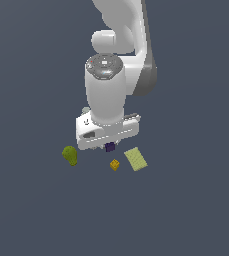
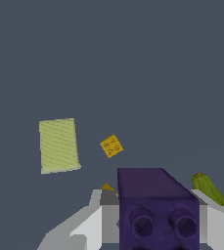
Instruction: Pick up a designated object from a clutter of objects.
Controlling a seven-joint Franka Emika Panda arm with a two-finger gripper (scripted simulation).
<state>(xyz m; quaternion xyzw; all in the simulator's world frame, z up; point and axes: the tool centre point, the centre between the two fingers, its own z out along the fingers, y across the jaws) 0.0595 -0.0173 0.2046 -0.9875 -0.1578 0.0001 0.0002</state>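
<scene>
The dark purple studded brick (image 1: 110,147) sits between my gripper's fingers, right under the white hand. In the wrist view the brick (image 2: 157,205) fills the gap between the two grey fingers (image 2: 89,227), studs facing the camera. My gripper (image 1: 109,144) is shut on it and holds it above the floor; in the wrist view my gripper (image 2: 158,232) is close around the brick. The other clutter lies below and apart from it.
A yellow brick (image 1: 114,164) (image 2: 111,146) and the pale yellow-green pad (image 1: 135,159) (image 2: 59,145) lie on the floor. The green pear-like fruit (image 1: 70,155) (image 2: 209,188) lies at the exterior view's left. A second yellow brick's tip (image 2: 106,186) peeks past a finger. The bottle is hidden.
</scene>
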